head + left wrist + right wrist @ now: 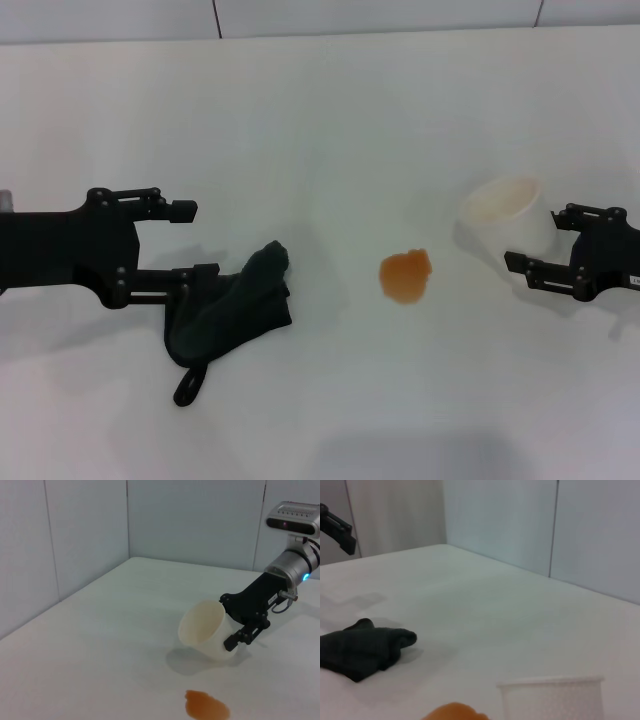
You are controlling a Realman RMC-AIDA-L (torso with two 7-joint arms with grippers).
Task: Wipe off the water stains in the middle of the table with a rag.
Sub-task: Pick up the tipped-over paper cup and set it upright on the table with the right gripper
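Note:
The orange-brown water stain lies on the white table, a little right of centre. The dark green-black rag lies crumpled to its left, loop tab toward me. My left gripper is open at the rag's left end, with both fingers clear of the cloth. My right gripper is shut on a tilted white cup right of the stain. The left wrist view shows the stain, the cup and the right gripper. The right wrist view shows the rag and the stain.
A grey panelled wall runs along the table's far edge. The cup's rim shows at the bottom right of the right wrist view. One finger of the left gripper shows far off in that view.

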